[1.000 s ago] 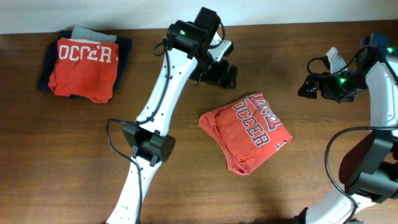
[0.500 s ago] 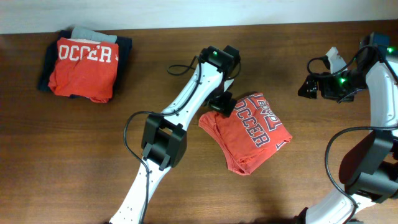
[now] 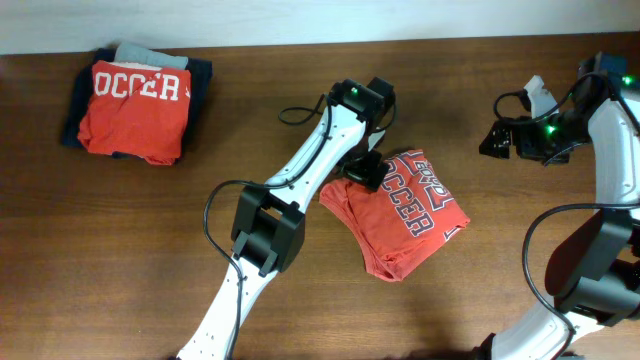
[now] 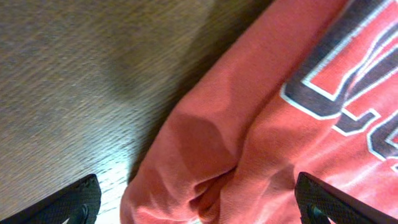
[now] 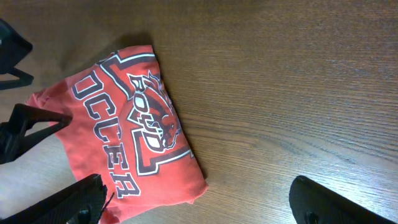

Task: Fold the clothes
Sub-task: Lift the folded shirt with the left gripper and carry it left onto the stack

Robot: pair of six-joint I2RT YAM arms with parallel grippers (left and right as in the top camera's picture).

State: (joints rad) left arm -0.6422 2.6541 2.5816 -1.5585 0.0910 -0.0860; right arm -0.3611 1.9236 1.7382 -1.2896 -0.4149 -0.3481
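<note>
The folded red soccer T-shirt (image 3: pixel 405 215) lies mid-table (image 3: pixel 100 260). The left gripper (image 3: pixel 365 172) hangs wide open over its corner, holding nothing. The right gripper (image 3: pixel 497 140), near the right edge, is open and empty.

Your overhead camera looks straight down on the wooden table (image 3: pixel 120 260), with the stack of folded clothes (image 3: pixel 135 105) at far left. Your left wrist camera hangs very close over the red soccer shirt (image 4: pixel 261 124), showing only its edge. Your right wrist camera views most of that shirt from farther off. All three share it.
</note>
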